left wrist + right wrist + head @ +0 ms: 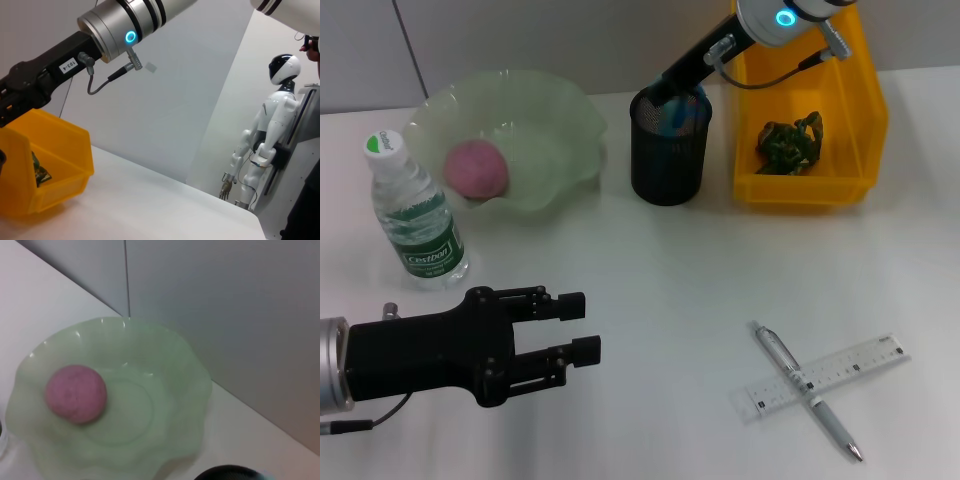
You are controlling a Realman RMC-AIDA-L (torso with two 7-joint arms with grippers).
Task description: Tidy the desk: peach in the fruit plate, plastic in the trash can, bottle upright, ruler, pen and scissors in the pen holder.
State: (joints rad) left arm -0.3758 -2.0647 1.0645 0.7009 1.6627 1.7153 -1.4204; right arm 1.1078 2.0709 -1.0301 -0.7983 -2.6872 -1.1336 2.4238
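A pink peach (475, 168) lies in the green fruit plate (560, 110); both also show in the right wrist view, the peach (76, 394) and the plate (192, 375). A water bottle (415, 215) stands upright left of the plate. My right gripper (668, 93) is at the rim of the black mesh pen holder (667, 160), where something blue (686, 108) shows inside. Green plastic (788, 142) lies in the yellow bin (868, 110). A pen (810, 393) lies across a clear ruler (860, 362) at the front right. My left gripper (580, 327) is open and empty at the front left.
The yellow bin (55, 165) stands right of the pen holder at the back. In the left wrist view my right arm (115, 25) reaches over it, and a white humanoid robot (265, 140) stands beyond the table.
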